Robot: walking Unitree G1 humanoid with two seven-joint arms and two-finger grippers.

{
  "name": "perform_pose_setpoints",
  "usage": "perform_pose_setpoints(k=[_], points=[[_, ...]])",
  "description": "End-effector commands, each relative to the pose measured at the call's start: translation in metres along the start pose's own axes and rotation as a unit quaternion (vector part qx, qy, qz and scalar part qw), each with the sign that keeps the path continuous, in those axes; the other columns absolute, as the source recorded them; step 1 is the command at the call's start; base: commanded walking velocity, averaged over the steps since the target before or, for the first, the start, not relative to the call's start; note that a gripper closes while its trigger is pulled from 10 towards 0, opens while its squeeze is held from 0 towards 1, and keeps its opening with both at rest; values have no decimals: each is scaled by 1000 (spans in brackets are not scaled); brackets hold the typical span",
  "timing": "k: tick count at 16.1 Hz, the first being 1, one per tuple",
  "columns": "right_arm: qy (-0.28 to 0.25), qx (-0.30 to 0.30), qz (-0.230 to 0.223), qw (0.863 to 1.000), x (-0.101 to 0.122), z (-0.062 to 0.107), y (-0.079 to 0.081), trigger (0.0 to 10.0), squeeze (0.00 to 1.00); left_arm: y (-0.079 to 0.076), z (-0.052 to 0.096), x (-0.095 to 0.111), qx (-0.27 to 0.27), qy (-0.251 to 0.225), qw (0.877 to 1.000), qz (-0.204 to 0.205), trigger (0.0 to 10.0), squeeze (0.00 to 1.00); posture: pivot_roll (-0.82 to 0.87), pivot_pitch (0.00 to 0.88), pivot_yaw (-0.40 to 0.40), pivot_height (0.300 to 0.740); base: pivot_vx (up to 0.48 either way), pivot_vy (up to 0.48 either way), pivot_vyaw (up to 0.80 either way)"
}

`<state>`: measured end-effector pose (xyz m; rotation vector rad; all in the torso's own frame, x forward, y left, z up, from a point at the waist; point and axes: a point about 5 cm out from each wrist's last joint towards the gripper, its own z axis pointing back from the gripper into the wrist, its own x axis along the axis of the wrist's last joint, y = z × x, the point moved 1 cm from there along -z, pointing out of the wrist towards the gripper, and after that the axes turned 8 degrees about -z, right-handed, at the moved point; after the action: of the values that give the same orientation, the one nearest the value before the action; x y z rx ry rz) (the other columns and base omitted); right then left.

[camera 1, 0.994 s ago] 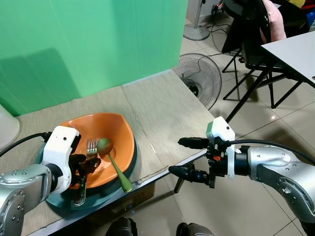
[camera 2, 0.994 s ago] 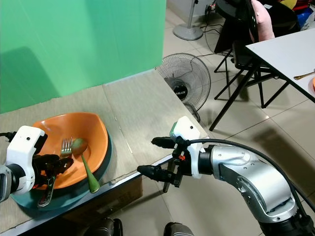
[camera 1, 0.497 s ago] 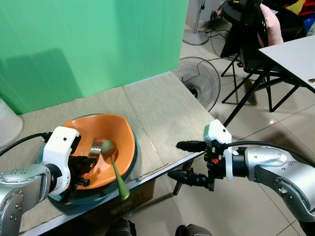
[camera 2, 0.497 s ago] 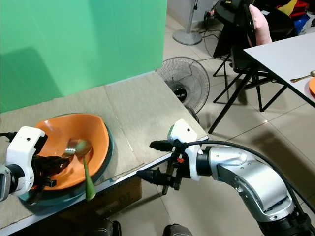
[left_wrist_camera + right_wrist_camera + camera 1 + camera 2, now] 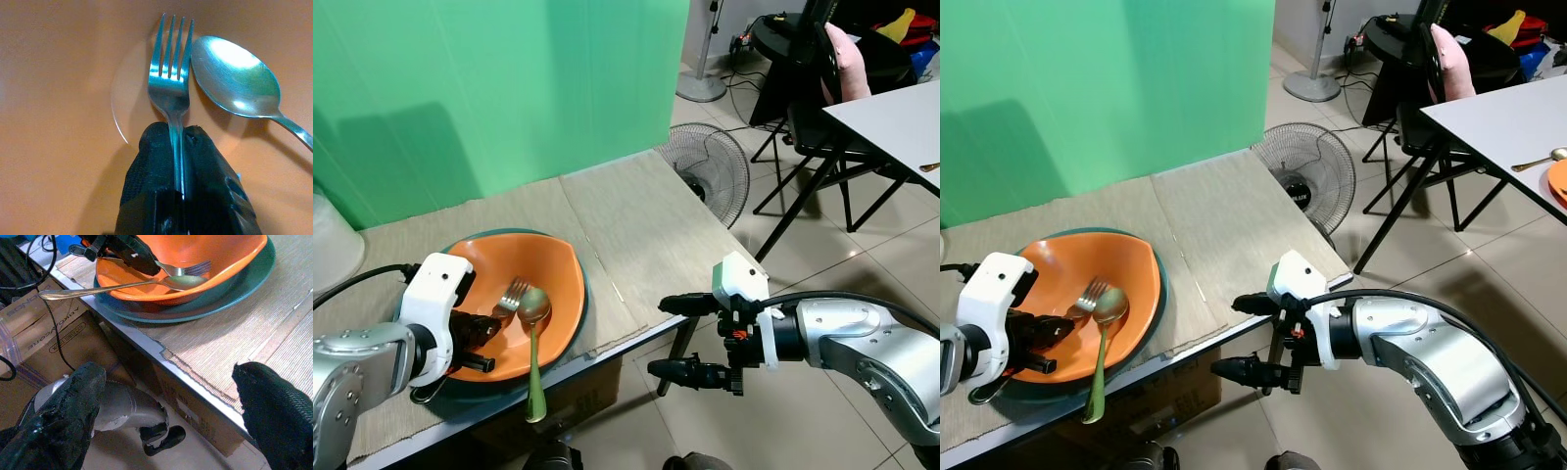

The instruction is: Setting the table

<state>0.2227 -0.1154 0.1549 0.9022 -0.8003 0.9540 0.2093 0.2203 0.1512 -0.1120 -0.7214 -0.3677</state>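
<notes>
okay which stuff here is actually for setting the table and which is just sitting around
For the job: fork in the left gripper, spoon, orange bowl, teal plate, woven mats.

Lying about: floor fan, black chair, white table.

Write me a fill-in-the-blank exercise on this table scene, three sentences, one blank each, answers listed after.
1. The left gripper is shut on the handle of the ____.
2. The orange bowl sits on a dark ____ plate.
3. The right gripper hangs off the table's edge with its fingers ____.

Missing words: fork; green; open
</notes>
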Motion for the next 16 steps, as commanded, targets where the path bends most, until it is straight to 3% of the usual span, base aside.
perform_pose_setpoints(k=[1,6,9,12,16], points=[[-4,3,15,1000,6,1,1,10000,0,3,-2,-2,5,14,1000,3,0,0,18,48,-16,740,0,0,0],[-3,3,17,1000,5,1,0,10000,0,7,-2,2,9,8,1000,7,0,0,13,46,-15,740,0,0,0],[-7,0,16,1000,5,2,-1,10000,0,10,1,9,10,-20,1000,16,0,0,12,40,-13,740,0,0,0],[-32,-3,8,999,10,1,-3,10000,0,15,14,29,8,-101,993,54,0,0,26,22,-19,740,0,0,0],[-42,-1,7,999,13,-2,-7,10000,0,17,23,42,1,-145,988,58,0,0,43,6,-22,740,0,0,0]])
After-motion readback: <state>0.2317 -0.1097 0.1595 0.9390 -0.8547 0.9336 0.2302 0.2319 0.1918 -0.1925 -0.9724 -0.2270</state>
